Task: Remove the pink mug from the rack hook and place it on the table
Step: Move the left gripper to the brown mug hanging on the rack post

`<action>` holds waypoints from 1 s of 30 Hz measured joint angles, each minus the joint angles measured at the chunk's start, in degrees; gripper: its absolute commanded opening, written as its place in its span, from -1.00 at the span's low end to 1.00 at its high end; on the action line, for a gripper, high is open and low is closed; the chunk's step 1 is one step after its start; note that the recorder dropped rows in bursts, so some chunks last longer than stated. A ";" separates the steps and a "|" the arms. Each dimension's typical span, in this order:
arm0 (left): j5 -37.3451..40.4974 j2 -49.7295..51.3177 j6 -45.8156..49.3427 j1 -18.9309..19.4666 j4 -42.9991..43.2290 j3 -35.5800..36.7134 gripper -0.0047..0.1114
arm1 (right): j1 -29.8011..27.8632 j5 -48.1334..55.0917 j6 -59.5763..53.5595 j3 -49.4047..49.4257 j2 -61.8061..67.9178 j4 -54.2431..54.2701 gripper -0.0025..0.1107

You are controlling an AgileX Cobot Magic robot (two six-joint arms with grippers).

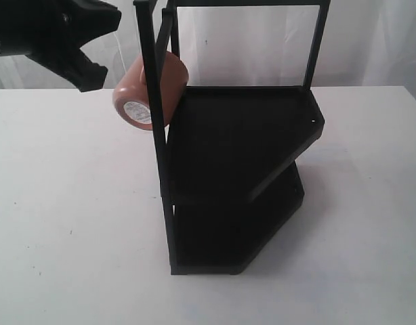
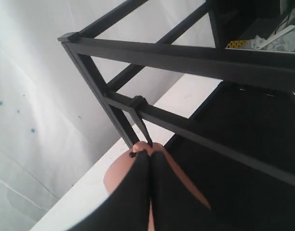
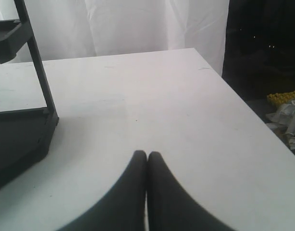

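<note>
The pink mug (image 1: 130, 91) hangs tilted on the black rack's (image 1: 242, 135) hook, high on the rack's left post, its white-stickered base facing the camera. The left wrist view has the mug (image 2: 119, 173) just beyond my fingertips, under the thin hook (image 2: 142, 127). My left gripper (image 1: 93, 71) (image 2: 150, 153) is shut and empty, hovering just left of the mug with a small gap. Over bare white table (image 3: 162, 96), to the right of the rack, my right gripper (image 3: 147, 154) is shut; the exterior view does not include it. The table (image 1: 72, 217) spreads all round the rack.
The two-shelf black rack stands mid-table with tall upright posts (image 1: 150, 81) and cross bars (image 2: 186, 53). A white curtain hangs behind. The table's edge (image 3: 243, 101) drops to dark floor clutter (image 3: 282, 110).
</note>
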 measured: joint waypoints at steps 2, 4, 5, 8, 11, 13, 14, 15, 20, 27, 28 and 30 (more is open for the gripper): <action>0.39 0.00 1.68 0.00 0.00 0.00 -0.33 | 0.00 0.00 0.00 0.00 0.00 0.00 -0.96; 0.47 0.00 2.09 0.00 0.00 0.00 -0.17 | 0.00 0.00 0.00 0.00 0.00 0.00 -0.96; 0.47 0.00 1.81 0.00 0.00 0.00 -0.14 | 0.00 0.00 0.00 0.00 0.00 0.00 -0.96; -0.02 0.13 0.55 0.00 -0.11 0.99 -0.13 | 0.00 0.00 0.00 0.00 0.00 0.00 -0.96; -1.97 1.52 -2.07 -0.05 -0.65 1.59 -0.13 | 0.00 0.00 0.00 0.00 0.00 0.00 -0.96; 3.45 3.33 -7.62 0.56 -1.14 0.33 -0.13 | 0.00 0.00 0.00 0.00 0.00 0.00 -0.96; 10.33 4.55 -10.97 1.50 -0.65 -2.33 -0.13 | 0.00 0.00 0.00 0.00 0.00 0.00 -0.96; 14.67 5.29 -14.03 2.22 0.81 -4.66 -0.13 | 0.00 0.00 0.00 0.00 0.00 0.00 -0.96; 27.89 8.26 -29.71 6.28 14.86 -15.44 -0.13 | 0.00 0.00 0.00 0.00 0.00 0.00 -0.96; 30.12 13.53 -36.27 10.40 19.85 -17.83 -0.10 | 0.00 0.00 0.00 0.00 0.00 0.00 -0.96; 30.55 14.39 -36.04 10.40 19.45 -18.31 -0.05 | 0.00 0.00 0.00 0.00 0.00 0.00 -0.96; 32.47 16.67 -35.82 10.40 18.16 -19.88 0.07 | 0.00 0.00 0.00 0.00 0.00 0.00 -0.96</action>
